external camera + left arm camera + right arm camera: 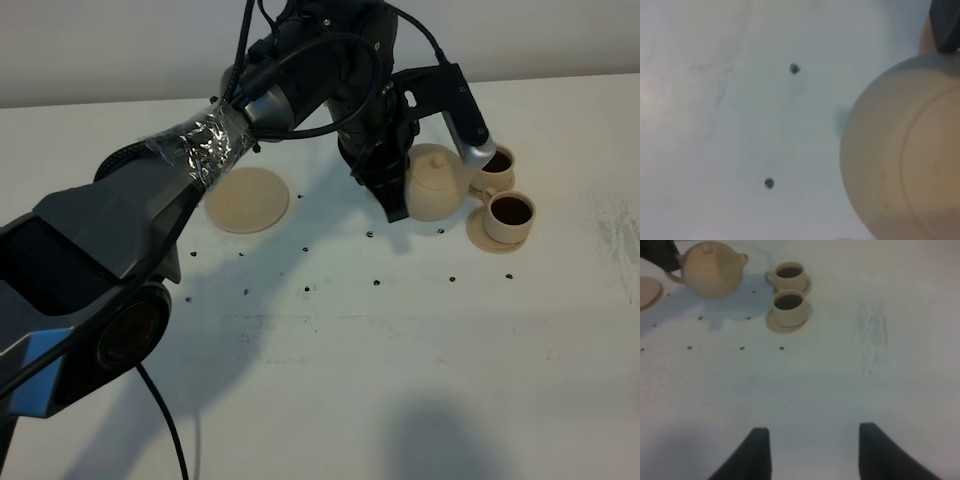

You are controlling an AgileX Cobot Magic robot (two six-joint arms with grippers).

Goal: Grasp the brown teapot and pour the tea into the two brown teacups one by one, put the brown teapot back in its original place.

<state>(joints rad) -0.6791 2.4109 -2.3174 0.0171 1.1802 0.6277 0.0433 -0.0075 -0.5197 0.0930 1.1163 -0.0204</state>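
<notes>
Left pincer (398, 195) is closed on the handle side of the brown teapot (436, 182), holding it off the table (400, 380), upright or nearly so, spout toward the two brown teacups (505, 198) just beyond it. Both cups, each on its own small saucer, show dark tea inside. The wide saucer (247, 199), the pot's home, sits bare well behind the pincer, on the side away from the cups. Right pincer (812, 452) hangs open over bare table, well apart from everything.

Judgement: pouring looks done; the return is the step in hand. Keep the pot level, draw it back clear of the cups, centre it over the wide saucer, lower gently, release only once seated.
</notes>
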